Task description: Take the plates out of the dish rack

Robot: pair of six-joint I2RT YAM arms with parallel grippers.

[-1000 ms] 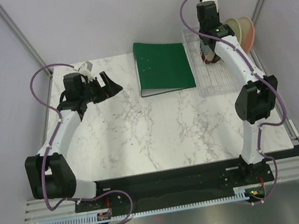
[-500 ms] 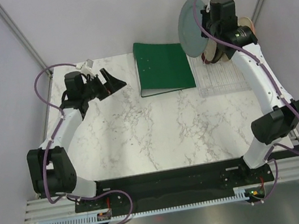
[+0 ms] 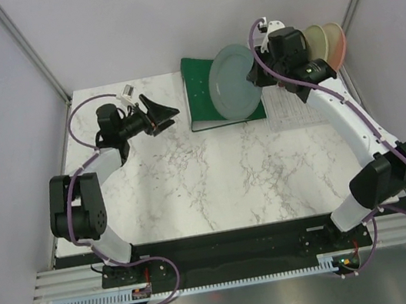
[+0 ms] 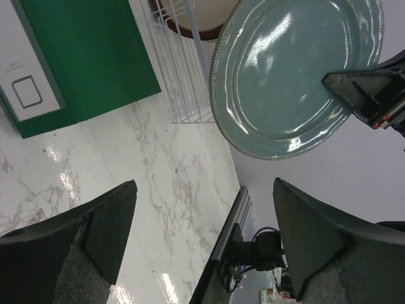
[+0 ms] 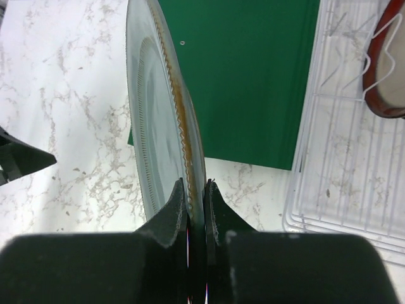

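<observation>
While the left gripper (image 4: 204, 189) is gaping wide and empty, the right gripper (image 5: 195, 185) is pinching the rim of a glossy grey plate (image 4: 294, 69).

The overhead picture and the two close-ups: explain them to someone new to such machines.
A robot's left arm and right arm are bolted at the near edge of a marble table. The overhead picture comes from a fixed camera above them; each close-up comes from a camera on one arm's wrist. On the table lie a green binder and a clear dish rack with plates standing in it. The right tool is shut on the rim of a grey plate, lifted in the air near the binder. The left tool is open and empty.
</observation>
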